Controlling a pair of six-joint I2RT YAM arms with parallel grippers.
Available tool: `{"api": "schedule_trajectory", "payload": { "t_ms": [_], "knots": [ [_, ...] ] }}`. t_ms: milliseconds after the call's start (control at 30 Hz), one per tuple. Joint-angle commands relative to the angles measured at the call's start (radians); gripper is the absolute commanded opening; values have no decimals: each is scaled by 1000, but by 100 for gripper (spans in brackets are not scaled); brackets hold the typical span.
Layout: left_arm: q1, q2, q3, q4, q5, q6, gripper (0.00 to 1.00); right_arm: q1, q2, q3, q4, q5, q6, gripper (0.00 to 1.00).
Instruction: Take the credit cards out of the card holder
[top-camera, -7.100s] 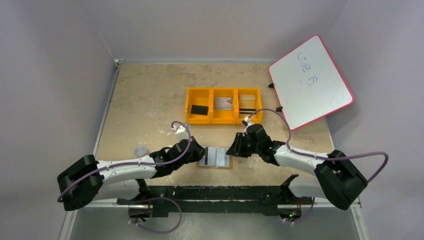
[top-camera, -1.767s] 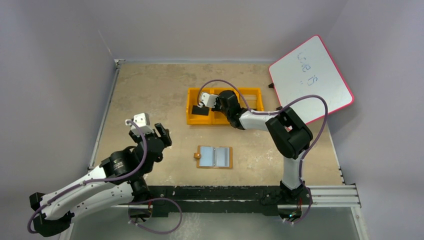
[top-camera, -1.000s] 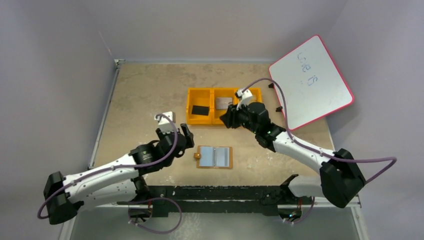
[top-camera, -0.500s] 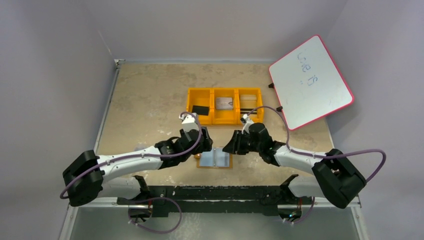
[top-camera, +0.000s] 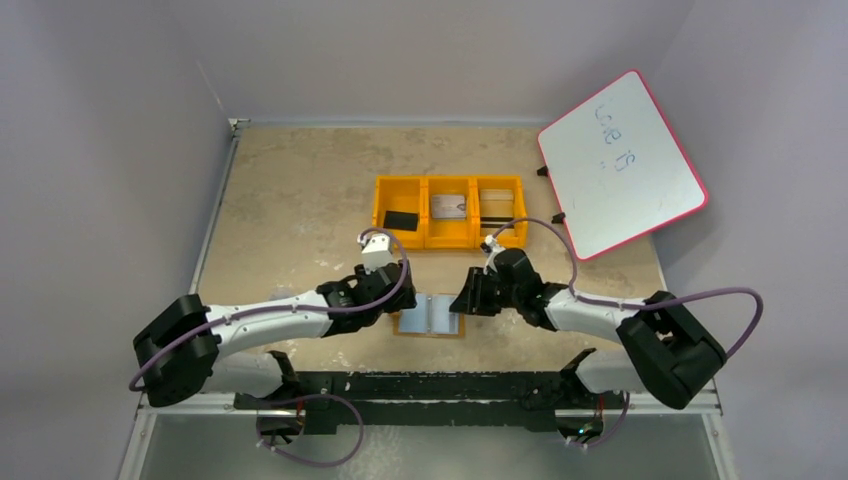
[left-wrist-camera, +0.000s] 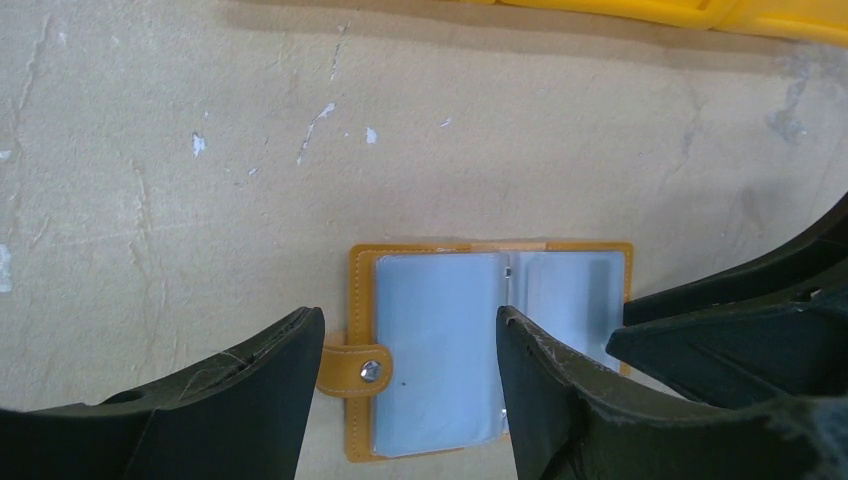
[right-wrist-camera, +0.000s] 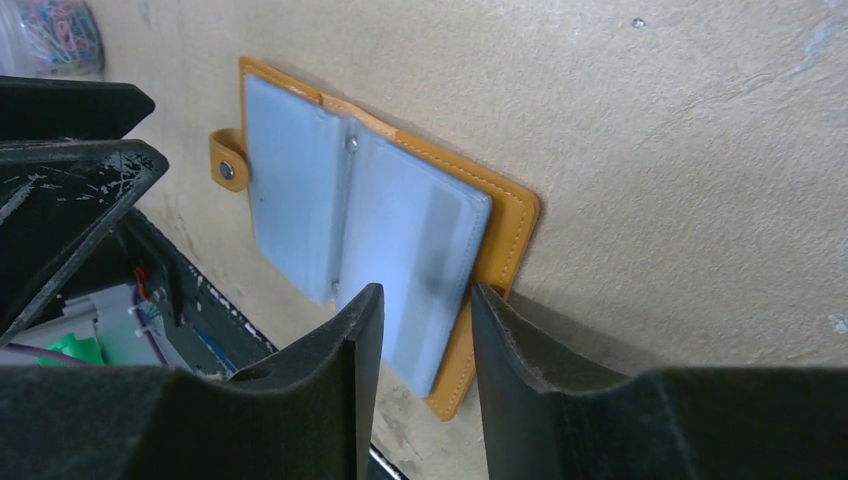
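Near the front edge of the bench (top-camera: 300, 200), midway between the two arms, the card holder (top-camera: 430, 315) lies open and flat. It is a small tan-brown wallet with two pale blue-grey plastic pockets facing up and a short strap with a metal stud (left-wrist-camera: 371, 370) sticking out of its left side.

From the right wrist camera a faint grey band shows through the right pocket (right-wrist-camera: 415, 235); whether a card sits inside cannot be told.

The left tool (left-wrist-camera: 408, 320) hangs just above the holder's left half, spread wide. Its left finger sits beside the stud strap and its right finger over the centre fold. It holds nothing.

The right tool (right-wrist-camera: 425, 295) reaches in at the holder's right edge, parted by a narrower gap. The near corner of the right pocket lies in that gap, with daylight on both sides, so nothing is gripped. From above, the two tools face each other with the holder between them, the left tool (top-camera: 392, 303) at its left end and the right tool (top-camera: 466, 301) at its right end.

Farther back on the bench stands an orange three-compartment tray (top-camera: 448, 180), well apart from the holder. Its left compartment holds a black block (top-camera: 400, 220), its middle one a pale credit card (top-camera: 447, 206), and its right one credit cards with black stripes (top-camera: 494, 211).

A pink-edged whiteboard (top-camera: 620, 160) leans at the far right. A clear bag of coloured paper clips (right-wrist-camera: 55, 22) shows at the corner of the right wrist view.
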Motion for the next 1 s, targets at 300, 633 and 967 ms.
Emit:
{"api": "schedule_trajectory", "payload": {
  "t_ms": [300,633,967],
  "knots": [
    [-2,60,-65,63,62,-30,56,-1,2,55,25,-47,-36,28],
    [-2,63,-72,95,78,-24,51,-1,33,108,8,-85,-49,21],
    [-2,39,-80,98,70,-34,49,3,75,131,13,-127,-65,19]
  ]
}}
